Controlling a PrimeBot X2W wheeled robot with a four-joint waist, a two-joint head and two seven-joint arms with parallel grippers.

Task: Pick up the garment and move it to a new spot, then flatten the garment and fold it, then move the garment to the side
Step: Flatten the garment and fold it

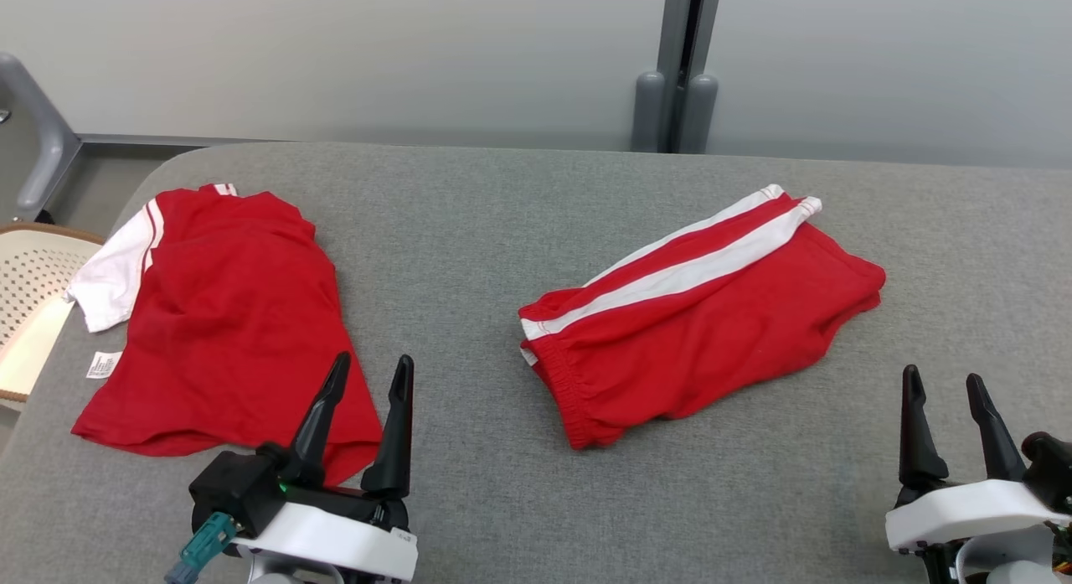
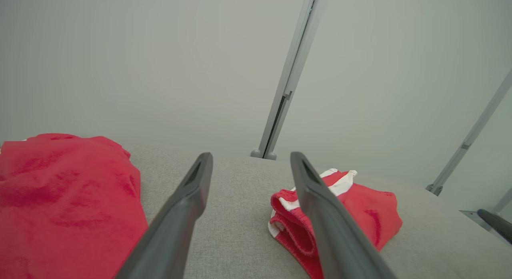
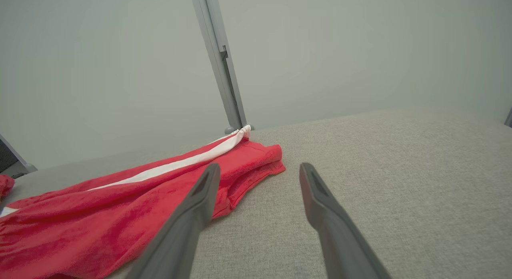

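Two red garments lie on the grey padded table [image 1: 469, 224]. Red shorts [image 1: 712, 333] with white side stripes lie folded right of centre, waistband to the left. A red shirt [image 1: 226, 324] with white sleeves lies flat at the left. My left gripper [image 1: 373, 364] stands open over the shirt's near right corner, with nothing between its fingers. My right gripper [image 1: 943, 377] is open at the lower right, apart from the shorts. In the left wrist view the open gripper [image 2: 251, 157] has the shirt [image 2: 60, 199] to its left and the shorts [image 2: 372, 215] to its right. The right wrist view shows the shorts [image 3: 120, 207] left of the open gripper [image 3: 260, 167].
A cream perforated basket [image 1: 33, 291] stands beyond the table's left edge. A grey post [image 1: 674, 106] rises against the pale wall behind the table's far edge. Bare table surface lies between the two garments and along the near edge.
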